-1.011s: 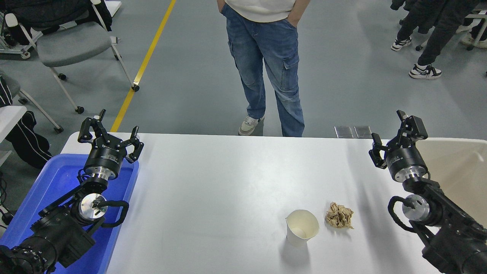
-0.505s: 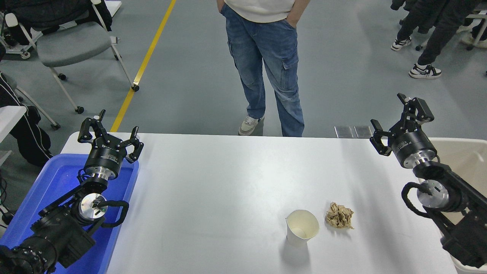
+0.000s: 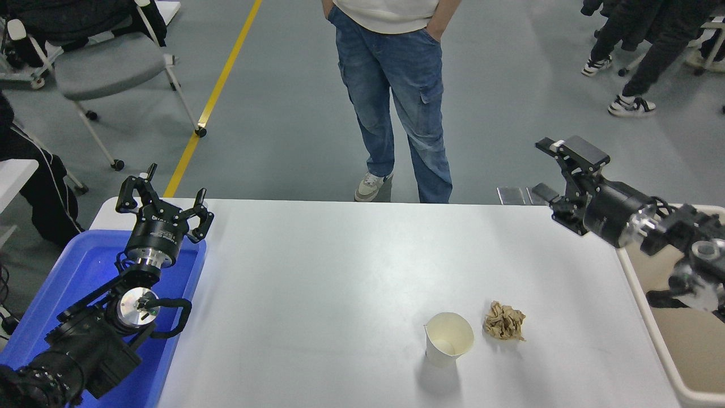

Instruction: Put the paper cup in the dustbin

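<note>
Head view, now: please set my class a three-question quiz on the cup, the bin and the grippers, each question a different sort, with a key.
1. True or false: the paper cup stands upright on the table.
2. What lies beside the cup, on the dustbin side? A) crumpled paper ball B) spoon C) bottle
3. Fill in: the left gripper is parked over the ____ tray.

Key: 1 true. 2 A. 3 blue. The right gripper is open, empty and far from the cup.

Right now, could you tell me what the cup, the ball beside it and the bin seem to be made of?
The paper cup: likely thin matte white paper, its rim slightly squashed. The ball: crumpled tan paper, with sharp creases. The dustbin: probably smooth beige plastic, with a rounded moulded rim.
</note>
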`<control>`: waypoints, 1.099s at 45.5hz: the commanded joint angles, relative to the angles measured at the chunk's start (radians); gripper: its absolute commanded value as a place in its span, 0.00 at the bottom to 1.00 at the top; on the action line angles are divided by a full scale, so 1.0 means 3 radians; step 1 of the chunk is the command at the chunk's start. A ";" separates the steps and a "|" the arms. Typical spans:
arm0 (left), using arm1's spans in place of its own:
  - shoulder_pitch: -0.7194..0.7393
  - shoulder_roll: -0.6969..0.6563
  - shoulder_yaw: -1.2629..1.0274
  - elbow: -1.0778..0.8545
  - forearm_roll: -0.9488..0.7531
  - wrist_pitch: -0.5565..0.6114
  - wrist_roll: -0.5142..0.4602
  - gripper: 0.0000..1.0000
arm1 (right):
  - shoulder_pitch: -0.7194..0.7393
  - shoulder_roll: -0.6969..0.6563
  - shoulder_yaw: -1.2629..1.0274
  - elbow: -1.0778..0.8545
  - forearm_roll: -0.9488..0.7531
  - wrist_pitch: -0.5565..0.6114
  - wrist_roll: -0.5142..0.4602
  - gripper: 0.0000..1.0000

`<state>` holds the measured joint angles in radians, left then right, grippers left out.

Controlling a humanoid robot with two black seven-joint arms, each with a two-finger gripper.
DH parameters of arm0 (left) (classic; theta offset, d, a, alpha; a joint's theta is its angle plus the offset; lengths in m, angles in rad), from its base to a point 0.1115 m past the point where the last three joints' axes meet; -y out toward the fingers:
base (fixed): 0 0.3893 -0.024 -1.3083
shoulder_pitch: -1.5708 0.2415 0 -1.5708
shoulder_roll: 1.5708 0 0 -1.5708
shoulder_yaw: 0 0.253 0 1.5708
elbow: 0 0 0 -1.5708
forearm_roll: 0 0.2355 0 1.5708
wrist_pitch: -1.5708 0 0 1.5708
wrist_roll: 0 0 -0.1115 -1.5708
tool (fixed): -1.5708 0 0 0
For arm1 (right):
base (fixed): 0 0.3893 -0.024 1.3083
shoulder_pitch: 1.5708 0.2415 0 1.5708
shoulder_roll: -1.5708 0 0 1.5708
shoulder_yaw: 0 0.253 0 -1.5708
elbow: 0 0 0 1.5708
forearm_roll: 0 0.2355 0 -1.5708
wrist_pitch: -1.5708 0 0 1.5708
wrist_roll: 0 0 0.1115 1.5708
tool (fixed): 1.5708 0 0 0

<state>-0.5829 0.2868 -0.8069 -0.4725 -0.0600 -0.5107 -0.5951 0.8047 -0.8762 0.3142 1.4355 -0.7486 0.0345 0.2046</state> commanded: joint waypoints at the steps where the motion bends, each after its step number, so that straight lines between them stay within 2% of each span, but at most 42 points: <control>1: 0.0000 0.0000 0.0000 0.0000 0.0000 0.0005 0.0000 1.00 | 0.0860 0.0088 -0.1363 0.0175 -0.0674 0.0049 -0.0017 1.00; 10: 0.0000 0.0000 0.0000 0.0000 0.0000 0.0005 0.0000 1.00 | 0.1786 0.0527 -0.2606 0.0119 -0.1094 0.0038 -0.0007 1.00; 20: 0.0000 0.0000 0.0000 0.0000 0.0000 0.0000 0.0000 1.00 | 0.2298 0.1034 -0.3297 0.0016 -0.1472 0.0023 0.0013 1.00; 35: 0.0000 0.0000 0.0000 0.0000 0.0000 0.0000 0.0000 1.00 | 0.2308 0.1519 -0.3670 -0.0224 -0.1631 -0.0207 0.0013 0.98; 50: 0.0000 0.0000 0.0000 0.0000 0.0000 0.0000 0.0000 1.00 | 0.2073 0.1693 -0.3742 -0.0515 -0.1723 -0.0253 0.0029 0.99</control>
<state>-0.5829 0.2868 -0.8069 -0.4725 -0.0600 -0.5107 -0.5952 1.4677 -0.4166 -0.7762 1.3427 -1.2426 -0.0252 0.2091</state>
